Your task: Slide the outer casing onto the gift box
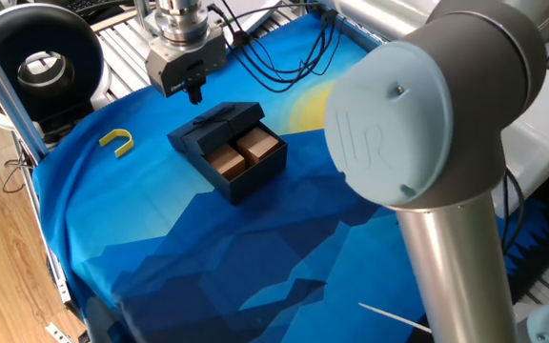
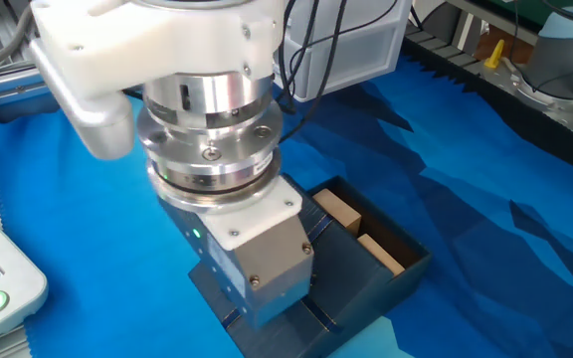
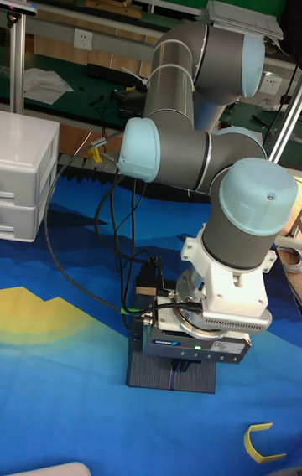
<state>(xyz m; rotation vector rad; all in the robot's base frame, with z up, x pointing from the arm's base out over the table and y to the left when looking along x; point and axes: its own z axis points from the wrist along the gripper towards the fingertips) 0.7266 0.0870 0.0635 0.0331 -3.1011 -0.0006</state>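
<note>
Frame centre: the outer casing partly covers the gift box. The gripper hangs above the casing's upper-left edge. It is nearly closed; it holds nothing visible.

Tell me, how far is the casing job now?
Done: the outer casing already covers part of the gift box. In hand: the gripper hovers at the casing's far edge, holding nothing. Left: two tan blocks remain exposed, so the casing must slide further.

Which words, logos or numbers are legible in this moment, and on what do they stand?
"UR": embossed on the arm's joint cap.
White lettering on the black band of the hand: too blurred to read.
Outer casing and gift box: no text visible.
</note>
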